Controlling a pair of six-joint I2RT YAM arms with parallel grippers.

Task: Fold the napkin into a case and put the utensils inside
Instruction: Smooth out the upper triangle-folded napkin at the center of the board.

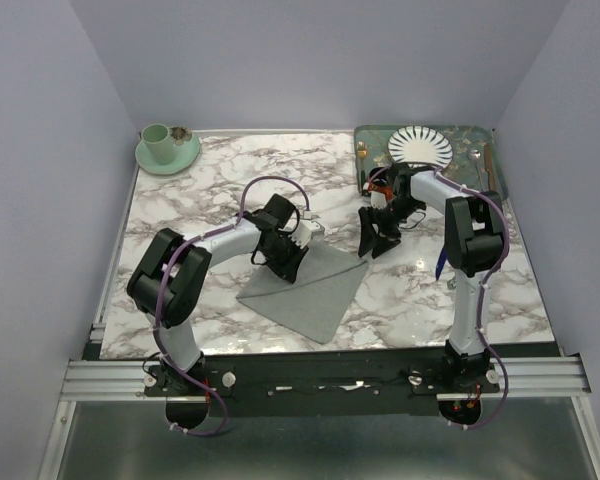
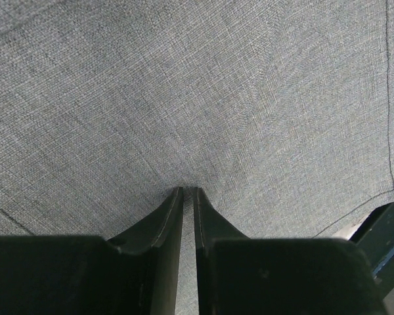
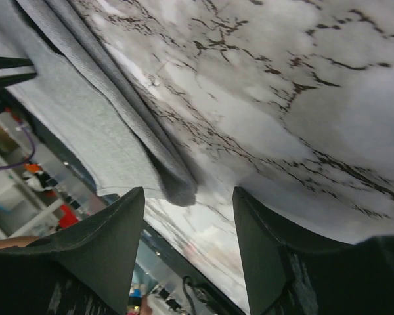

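Observation:
The grey napkin (image 1: 310, 292) lies in a rough diamond with a fold edge across it on the marble table, one corner pointing toward the near edge. My left gripper (image 1: 285, 262) stands on its upper part. In the left wrist view the left gripper (image 2: 189, 189) is pinched on the napkin (image 2: 197, 98), and the cloth puckers at the tips. My right gripper (image 1: 375, 240) hovers at the napkin's right corner. Its fingers (image 3: 118, 223) stand apart, with the folded corner (image 3: 174, 187) lying loose between them. Utensils (image 1: 488, 168) lie along the tray's right side, and a slim dark blue handle (image 1: 440, 262) shows beside my right arm.
A green patterned tray (image 1: 430, 128) at the back right holds a striped plate (image 1: 420, 147) and a small gold fork (image 1: 363, 152). A green cup on a saucer (image 1: 162, 146) stands at the back left corner. Purple walls enclose the table.

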